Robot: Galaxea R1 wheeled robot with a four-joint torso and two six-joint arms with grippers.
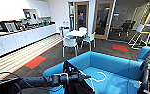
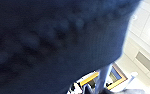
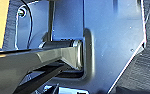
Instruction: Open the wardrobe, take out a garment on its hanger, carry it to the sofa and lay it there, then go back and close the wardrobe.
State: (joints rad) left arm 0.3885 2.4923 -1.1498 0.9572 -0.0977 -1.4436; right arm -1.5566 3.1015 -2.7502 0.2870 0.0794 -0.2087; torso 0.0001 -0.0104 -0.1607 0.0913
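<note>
The bright blue sofa point(image 1: 111, 65) lies right in front of me, its seat low in the head view. My left arm reaches in from the left, and my left gripper point(image 1: 77, 75) is shut on the white hanger point(image 1: 99, 78), whose thin curved wire stands out over the blue seat. The dark garment point(image 1: 70, 67) hangs bunched around the gripper, above the sofa's near corner. Dark cloth of the garment point(image 2: 53, 42) covers most of the left wrist view, with a pale bar of the hanger point(image 2: 104, 76) beside it. My right arm point(image 1: 145, 78) is at the right edge, over my own base.
A white table point(image 1: 77, 33) with white chairs point(image 1: 70, 43) stands beyond the sofa. A long white kitchen counter point(image 1: 21, 37) runs along the left wall. Wooden doors point(image 1: 103, 17) are at the back. Dark carpet with red patches point(image 1: 35, 62) lies between the counter and the sofa.
</note>
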